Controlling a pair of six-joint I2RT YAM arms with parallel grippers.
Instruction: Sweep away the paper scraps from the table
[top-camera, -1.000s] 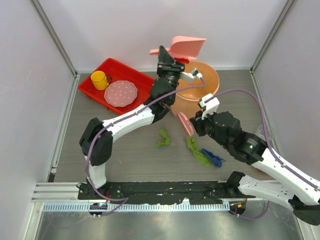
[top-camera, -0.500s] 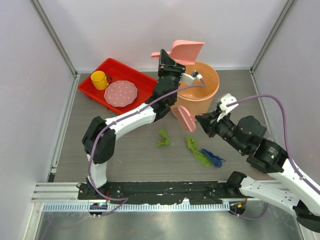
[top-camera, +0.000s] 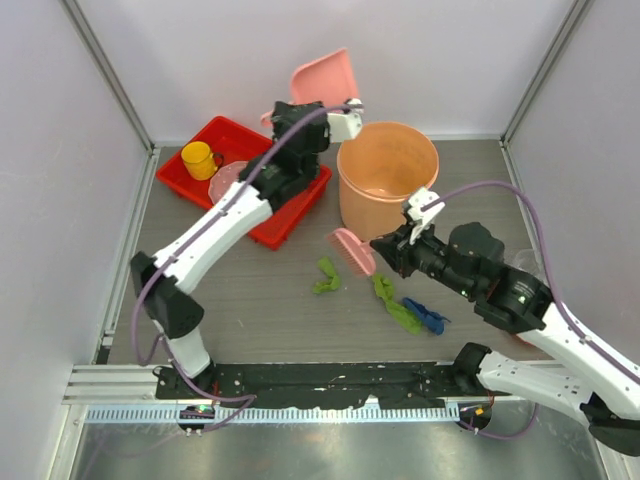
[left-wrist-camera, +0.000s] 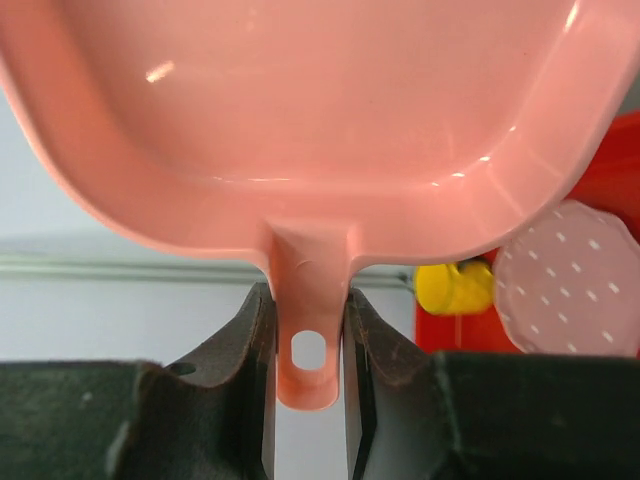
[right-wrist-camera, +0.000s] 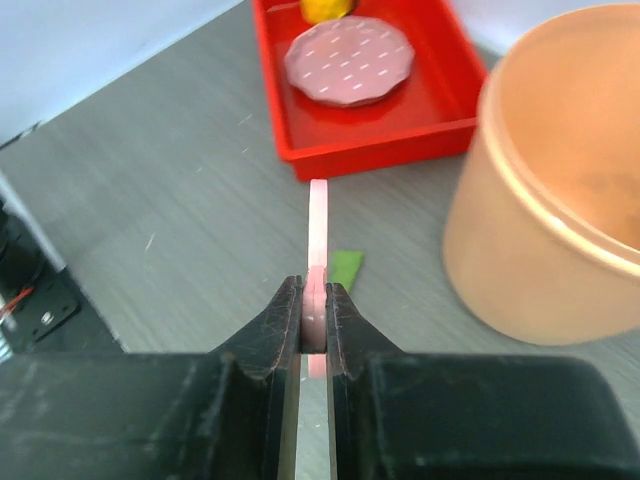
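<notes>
1. Your left fingers (left-wrist-camera: 245, 345) are closed narrowly on the flat handle of the smooth pink plastic dustpan (left-wrist-camera: 300, 110), which is raised off the bench (top-camera: 250, 310).
2. Your right fingers (right-wrist-camera: 275, 340) pinch the thin pink brush (right-wrist-camera: 318, 230), seen edge-on.
3. The paper scraps (top-camera: 395, 303), two crumpled green and one blue, lie on the grey wood-grain bench near the round orange bucket (top-camera: 388, 205).
4. The red tray (top-camera: 225, 125) holds a yellow cup (top-camera: 200, 159) and a dotted pink plate (right-wrist-camera: 348, 60).

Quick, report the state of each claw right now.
Left claw: closed, holding the dustpan by its handle.
Right claw: closed, holding the brush.
</notes>
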